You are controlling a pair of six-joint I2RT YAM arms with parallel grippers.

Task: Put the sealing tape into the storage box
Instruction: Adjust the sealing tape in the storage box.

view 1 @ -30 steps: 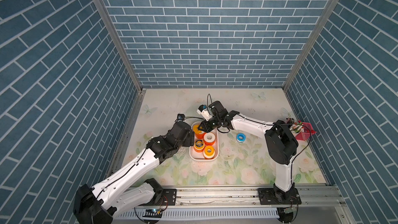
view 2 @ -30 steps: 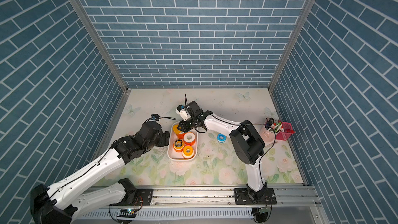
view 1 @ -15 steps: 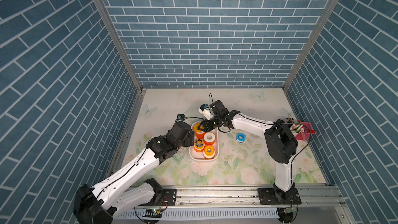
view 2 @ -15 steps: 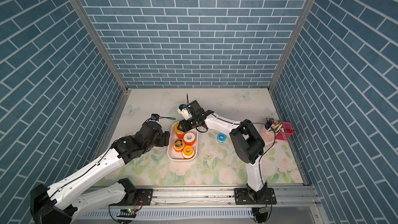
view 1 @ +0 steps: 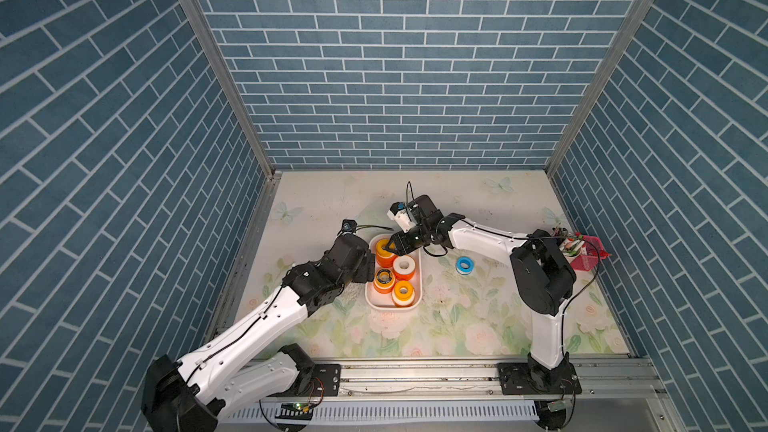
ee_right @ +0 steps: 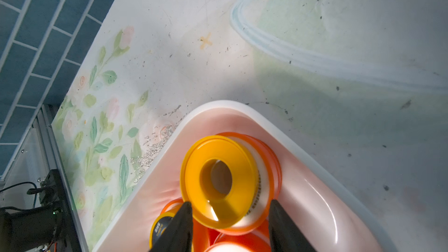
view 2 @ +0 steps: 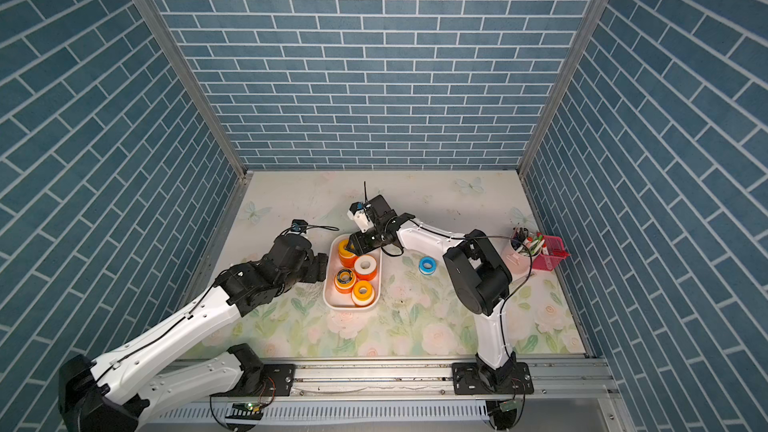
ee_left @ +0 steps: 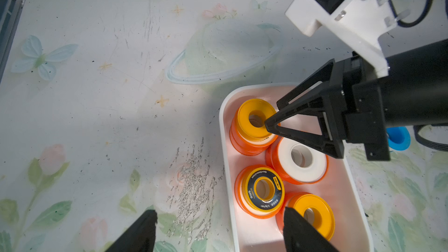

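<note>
Sealing tape [view 1: 404, 266] mostly in the storage box [view 1: 384, 302], one blue roll [view 1: 462, 265] out on the worktop [view 1: 478, 326].
Right tool [ee_right: 229, 208] released, jaws flanking the yellow roll [ee_right: 194, 173] stacked at the box's far end; left tool [ee_left: 219, 210] spread wide astride the box's left wall. Pink basket [view 1: 590, 253] at the right edge.

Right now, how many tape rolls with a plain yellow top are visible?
2. Both sit in the storage box: the far yellow roll at the right gripper's tips, the near yellow roll at the end nearest the robot. More may be hidden under the arms.
</note>
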